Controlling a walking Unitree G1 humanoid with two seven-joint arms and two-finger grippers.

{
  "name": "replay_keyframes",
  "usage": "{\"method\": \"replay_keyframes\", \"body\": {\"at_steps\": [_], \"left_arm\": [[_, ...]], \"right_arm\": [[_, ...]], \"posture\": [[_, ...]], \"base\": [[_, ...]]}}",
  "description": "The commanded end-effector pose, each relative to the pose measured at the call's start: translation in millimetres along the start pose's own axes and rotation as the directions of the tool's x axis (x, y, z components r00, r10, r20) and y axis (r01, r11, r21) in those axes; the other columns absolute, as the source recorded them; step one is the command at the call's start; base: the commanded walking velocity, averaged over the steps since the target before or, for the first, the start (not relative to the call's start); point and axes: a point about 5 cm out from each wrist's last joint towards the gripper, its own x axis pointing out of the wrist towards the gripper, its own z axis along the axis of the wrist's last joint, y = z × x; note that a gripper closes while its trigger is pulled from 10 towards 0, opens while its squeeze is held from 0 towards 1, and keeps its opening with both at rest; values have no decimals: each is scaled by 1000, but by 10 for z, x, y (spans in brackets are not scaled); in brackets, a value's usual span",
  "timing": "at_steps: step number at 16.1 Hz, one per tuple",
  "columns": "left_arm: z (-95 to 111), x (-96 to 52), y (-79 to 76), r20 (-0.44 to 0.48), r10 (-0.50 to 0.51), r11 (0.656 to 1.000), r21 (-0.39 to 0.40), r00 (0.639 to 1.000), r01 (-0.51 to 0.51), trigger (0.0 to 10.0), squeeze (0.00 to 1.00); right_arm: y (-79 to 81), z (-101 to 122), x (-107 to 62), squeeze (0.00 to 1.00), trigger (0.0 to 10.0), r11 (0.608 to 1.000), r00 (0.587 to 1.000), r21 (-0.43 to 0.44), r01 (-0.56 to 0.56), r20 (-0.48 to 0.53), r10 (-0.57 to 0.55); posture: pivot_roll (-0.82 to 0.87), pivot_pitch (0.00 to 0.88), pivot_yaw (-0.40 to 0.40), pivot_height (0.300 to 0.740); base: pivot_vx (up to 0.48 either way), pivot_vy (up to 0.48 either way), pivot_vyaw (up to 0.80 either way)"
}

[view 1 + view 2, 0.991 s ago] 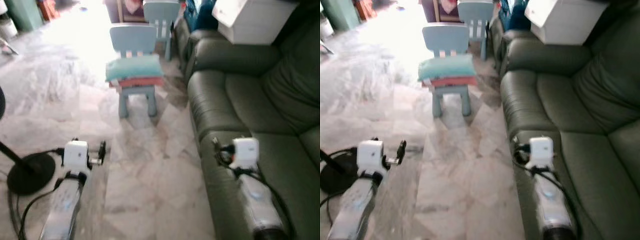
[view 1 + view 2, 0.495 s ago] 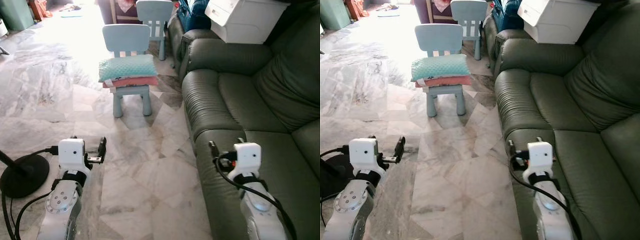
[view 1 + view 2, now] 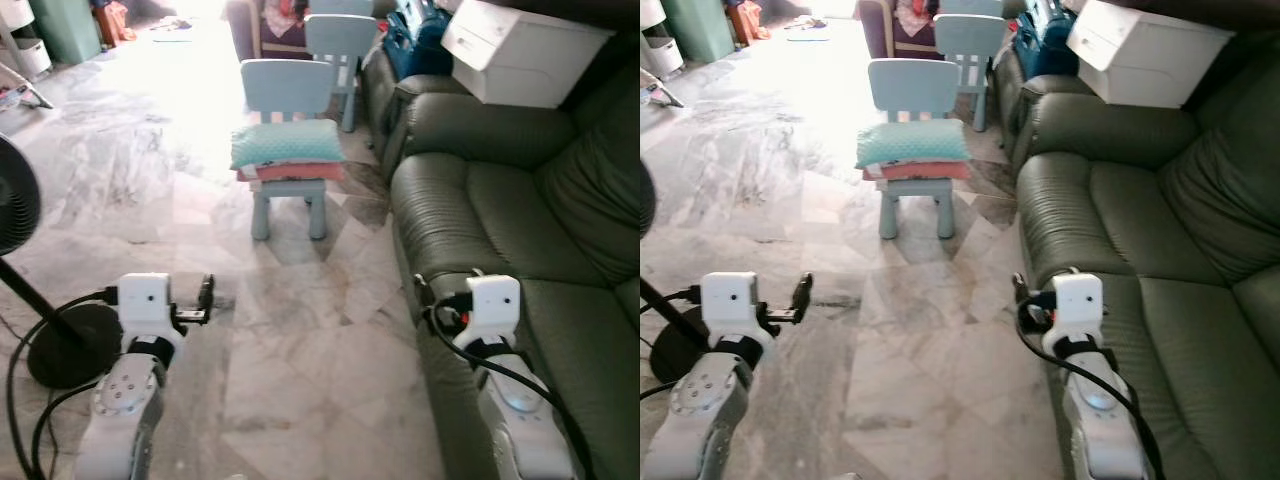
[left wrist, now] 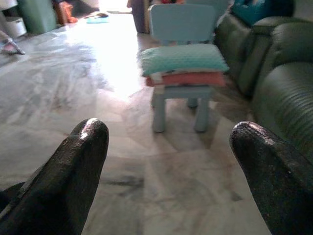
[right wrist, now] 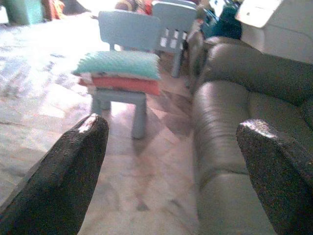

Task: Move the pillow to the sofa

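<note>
A teal pillow (image 3: 288, 143) lies on top of a pink pillow (image 3: 298, 171), both stacked on the seat of a small light-blue chair (image 3: 288, 88) straight ahead on the marble floor. The dark green sofa (image 3: 500, 220) runs along the right. My left gripper (image 3: 205, 298) is held well above the floor, well short of the chair, open and empty. My right gripper (image 3: 428, 295) hovers at the sofa's front edge, also open and empty. In the left wrist view the teal pillow (image 4: 183, 58) sits between the spread fingers (image 4: 83, 156).
A standing fan's round black base (image 3: 62, 343) and cable are on the floor by my left arm, its head (image 3: 14, 208) at the left edge. A white box (image 3: 525, 50) rests on the sofa's far arm. A second blue chair (image 3: 342, 32) stands behind the first.
The camera has shifted, so the chair and sofa sit further right in the picture and the fan's head has come into view. Both grippers stay open and empty.
</note>
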Motion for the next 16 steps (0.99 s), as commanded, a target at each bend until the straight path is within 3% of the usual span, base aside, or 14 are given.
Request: {"method": "replay_keyframes", "body": {"at_steps": [1, 8, 16], "left_arm": [[45, 29, 1, 5, 8, 1000, -5, 1000, -8, 10000, 0], [99, 140, 26, 3, 34, 999, -22, 999, -34, 10000, 0], [210, 253, -2, 28, 22, 1000, -20, 999, -22, 10000, 0]], "right_arm": [[-56, 16, -13, 0, 10000, 1000, 1000, 7, 27, -4, -27], [-66, 41, -14, 0, 10000, 999, 999, 19, 37, -6, -37], [-81, 47, -34, 0, 10000, 999, 999, 23, 44, -12, -43]], "posture": [[-58, 55, -51, 740], [-71, 54, -46, 740], [-82, 56, -43, 740]], "base": [[0, 469, 0], [0, 468, 0], [0, 0, 0]]}}
